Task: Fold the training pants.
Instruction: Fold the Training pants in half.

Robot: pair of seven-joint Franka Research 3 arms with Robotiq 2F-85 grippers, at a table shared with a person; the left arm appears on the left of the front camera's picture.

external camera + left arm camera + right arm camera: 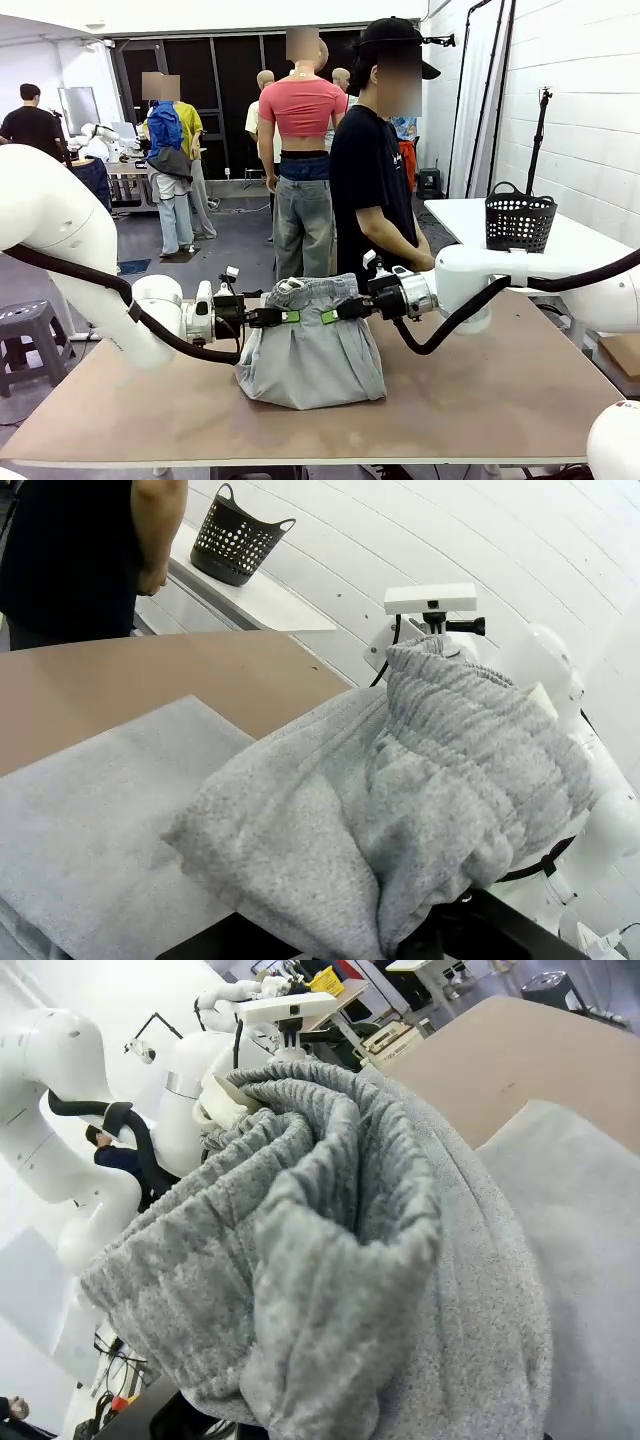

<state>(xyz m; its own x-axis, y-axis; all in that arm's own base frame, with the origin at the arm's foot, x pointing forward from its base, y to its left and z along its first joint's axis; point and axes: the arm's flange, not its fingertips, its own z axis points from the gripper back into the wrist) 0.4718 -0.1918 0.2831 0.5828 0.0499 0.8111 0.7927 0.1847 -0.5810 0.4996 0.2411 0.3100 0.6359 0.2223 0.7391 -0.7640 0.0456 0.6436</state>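
**benchwatcher:** Since you asked what's going on at the table: both arms have the training pants (312, 345) lifted by the waistband, dead centre of the frame. The left gripper (288, 317) is pinched tight on the left end of the elastic, the right gripper (330, 316) is clamped on the right end, and the two are close together, so the waistband bunches up between them. The rest of the grey fabric hangs down and pools on the brown table (480, 400).

**foldnerd:** So mid-fold, or just carrying it?

**benchwatcher:** Looks mid-fold to me. The lower part already lies flat on the tabletop, and the raised half seems ready to go over it. In the left wrist view you can see the ribbed waistband (470, 730) humped above the flat layer (90, 820).

**foldnerd:** Next move?

**benchwatcher:** My guess: sweep both grippers together across the flat part, lower the waistband level, then let go. If one side leads, it'll land skewed. The person (375, 190) at the far side, upper middle of the frame, is just standing there.
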